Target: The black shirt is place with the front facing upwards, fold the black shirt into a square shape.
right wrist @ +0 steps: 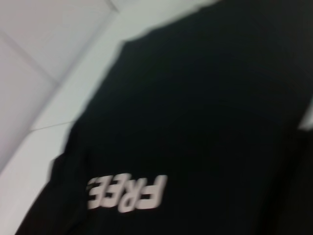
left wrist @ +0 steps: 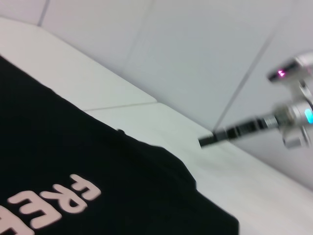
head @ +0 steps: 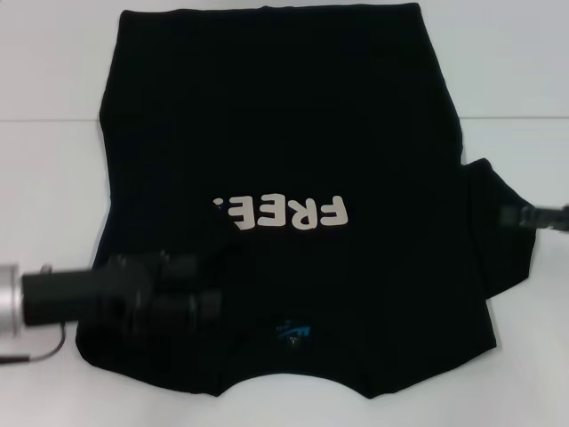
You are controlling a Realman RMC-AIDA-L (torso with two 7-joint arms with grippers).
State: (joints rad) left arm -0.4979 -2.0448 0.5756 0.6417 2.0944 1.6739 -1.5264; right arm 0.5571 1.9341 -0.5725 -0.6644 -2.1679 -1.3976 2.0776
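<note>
The black shirt (head: 284,133) lies flat on the white table (head: 44,178), front up, with its off-white "FREE!" letters (head: 283,212) in the middle and its blue neck label (head: 292,333) at the near edge. Its right sleeve (head: 502,249) sticks out to the side, while its left side runs straight. My left gripper (head: 191,298) hovers low over the shirt's near left part, close to the collar. My right gripper (head: 520,216) is at the far right, over the right sleeve; the left wrist view shows this same right gripper (left wrist: 208,141) beyond the shirt (left wrist: 73,156). The right wrist view looks across the shirt (right wrist: 195,122).
White tabletop surrounds the shirt on the left, the right (head: 524,151) and the near side. A thin cable (head: 36,351) loops beside my left arm at the near left. A pale wall (left wrist: 195,49) rises behind the table.
</note>
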